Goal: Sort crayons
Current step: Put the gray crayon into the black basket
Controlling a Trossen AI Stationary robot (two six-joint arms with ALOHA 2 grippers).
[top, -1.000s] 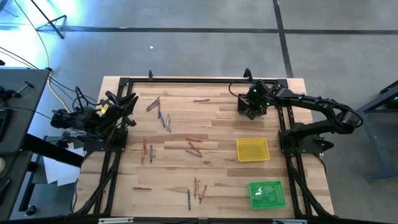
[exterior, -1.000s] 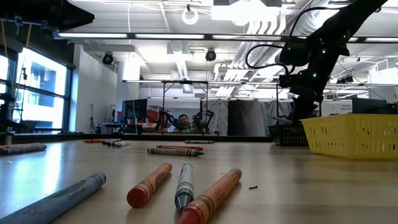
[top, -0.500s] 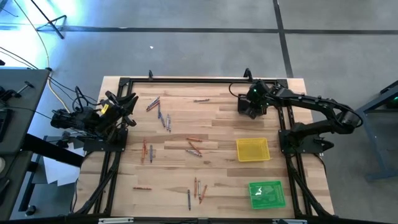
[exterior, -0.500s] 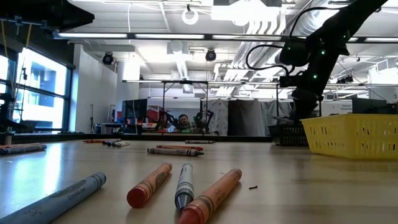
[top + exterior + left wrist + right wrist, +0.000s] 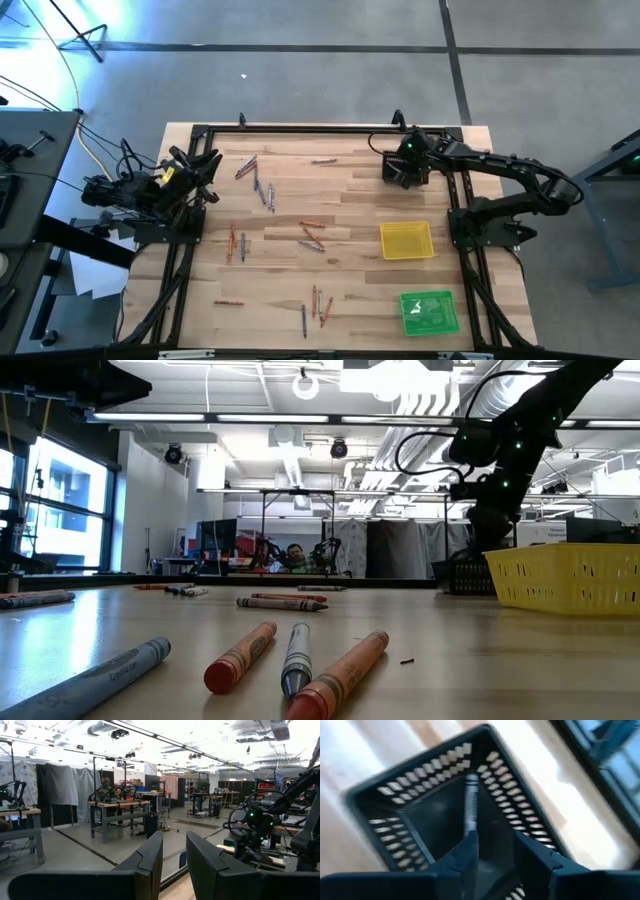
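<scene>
Several crayons lie flat on the wooden table in loose groups, at the far left [image 5: 258, 185], in the middle [image 5: 312, 236] and near the front edge [image 5: 318, 301]. They are orange-red and grey, and some show close up in the low view [image 5: 295, 657]. My right gripper [image 5: 405, 168] hangs open over the black tray [image 5: 385, 815] at the far right, fingers pointing down into it [image 5: 495, 837]. A grey crayon [image 5: 470, 805] lies in that tray, apart from the fingers. My left gripper [image 5: 212, 172] waits at the table's left edge, open and empty [image 5: 174, 845].
A yellow tray [image 5: 407, 241] stands at the right, and a green tray [image 5: 430, 312] at the near right. The black frame rails [image 5: 320, 128] run around the table. People sit at benches in the room beyond [image 5: 293, 555].
</scene>
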